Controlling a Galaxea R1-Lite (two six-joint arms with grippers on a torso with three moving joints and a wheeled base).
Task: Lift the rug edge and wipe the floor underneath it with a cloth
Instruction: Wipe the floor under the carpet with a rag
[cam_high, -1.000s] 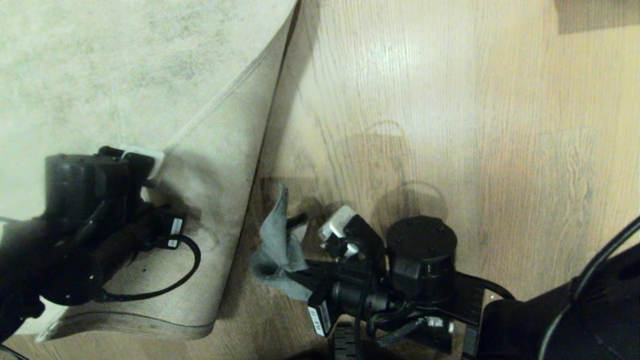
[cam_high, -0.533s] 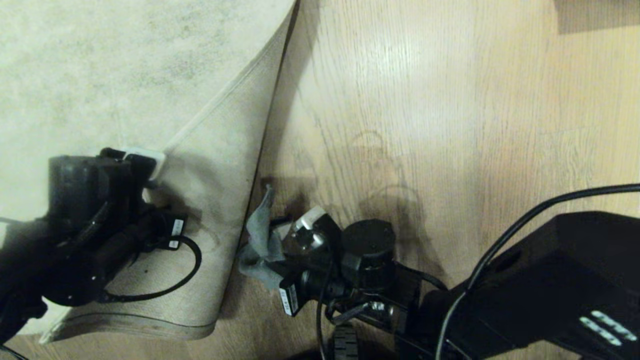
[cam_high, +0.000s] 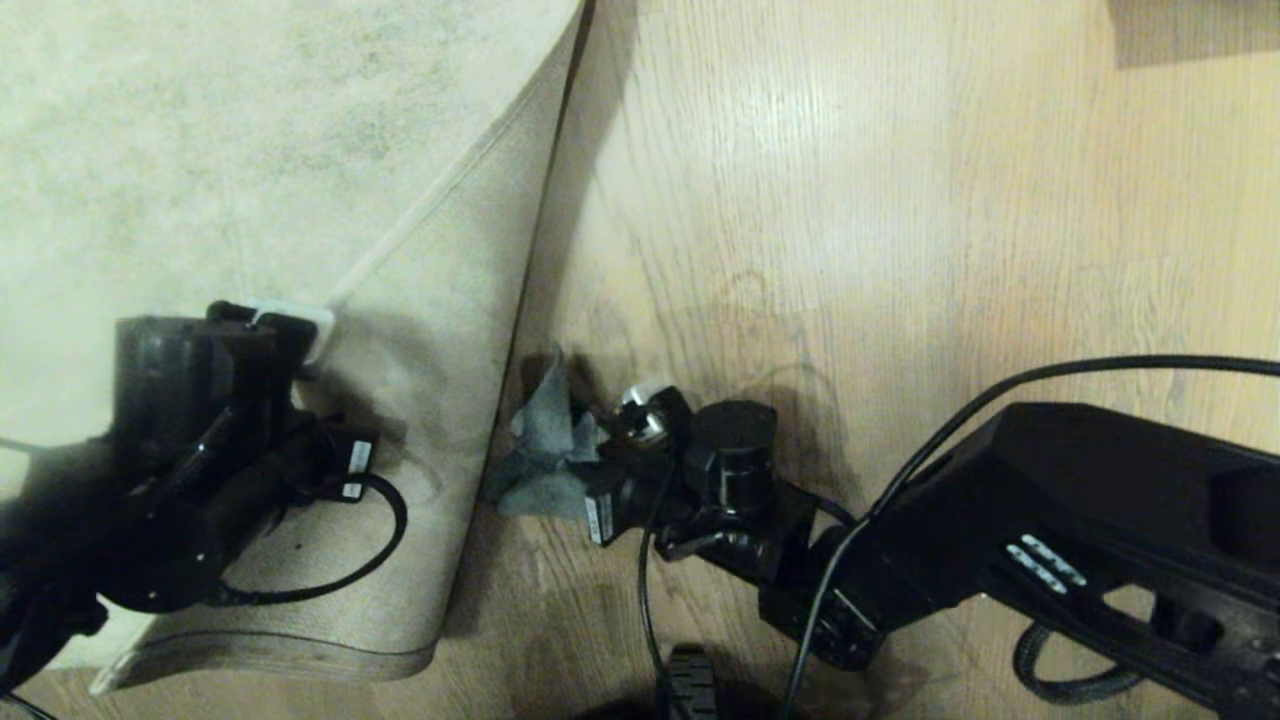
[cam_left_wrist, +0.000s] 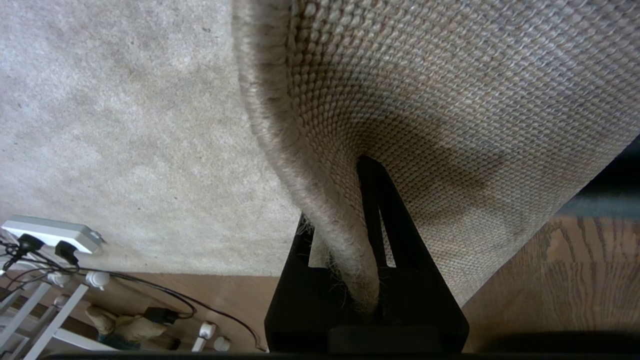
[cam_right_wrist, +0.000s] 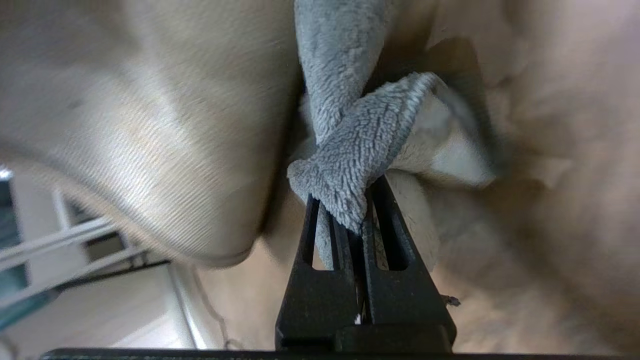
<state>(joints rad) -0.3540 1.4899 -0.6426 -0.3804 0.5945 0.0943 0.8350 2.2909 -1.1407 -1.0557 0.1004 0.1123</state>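
My left gripper (cam_high: 285, 325) is shut on the rug edge (cam_left_wrist: 345, 240) and holds it folded back, so the tan woven backing (cam_high: 440, 380) faces up over the mottled rug (cam_high: 200, 150). In the left wrist view the bound edge runs between the fingers of the left gripper (cam_left_wrist: 340, 210). My right gripper (cam_high: 590, 455) is shut on the grey cloth (cam_high: 545, 450), low on the wood floor (cam_high: 850, 250) right beside the lifted fold. The right wrist view shows the cloth (cam_right_wrist: 360, 145) bunched in the right gripper (cam_right_wrist: 345, 200), with the raised backing (cam_right_wrist: 150, 125) close alongside.
A white power strip (cam_left_wrist: 50, 232) with plugs and dark cables lies on the rug, just inside its far border, near white furniture legs (cam_left_wrist: 30, 315). A dark patch (cam_high: 1190, 30) sits at the floor's far right corner. My right arm (cam_high: 1100, 530) stretches across the near floor.
The right gripper has lowered the cloth toward the floor beside the lifted fold, its arm reaching further into view. The left gripper keeps holding the rug edge still.
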